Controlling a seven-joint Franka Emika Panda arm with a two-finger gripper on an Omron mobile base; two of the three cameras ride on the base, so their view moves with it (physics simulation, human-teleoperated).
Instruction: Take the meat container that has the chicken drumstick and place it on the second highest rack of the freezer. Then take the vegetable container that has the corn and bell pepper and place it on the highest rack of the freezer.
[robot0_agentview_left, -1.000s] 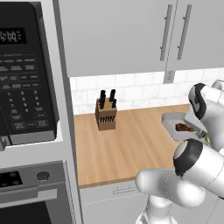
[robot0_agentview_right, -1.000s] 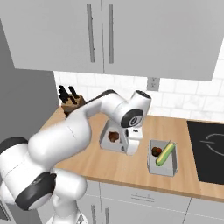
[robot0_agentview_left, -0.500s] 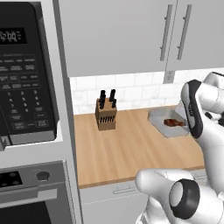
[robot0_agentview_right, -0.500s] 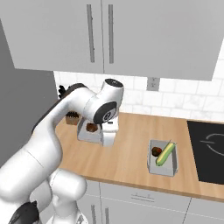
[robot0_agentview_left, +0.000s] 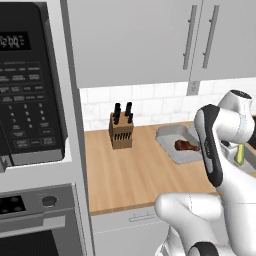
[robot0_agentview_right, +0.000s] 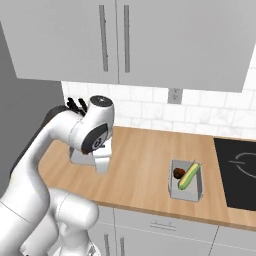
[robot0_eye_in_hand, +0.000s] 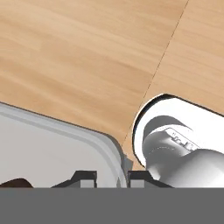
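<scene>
1. Carrying the meat container (robot0_agentview_left: 176, 146) leftward across the counter (robot0_agentview_left: 135, 175) since a second ago, drumstick (robot0_agentview_left: 186, 146) riding inside at 3 o'clock of the knife block (robot0_agentview_left: 121, 131).
2. Clamping the gripper (robot0_eye_in_hand: 112, 178) on that container's rim.
3. Leaving the vegetable container (robot0_agentview_right: 186, 181) waiting at 4 o'clock; reaching neither freezer rack yet.

You see a glossy white arm (robot0_agentview_left: 225, 125) of rounded, tube-like links, with dark grey bands at its joints and two small dark fingertips (robot0_eye_in_hand: 85, 178).
</scene>
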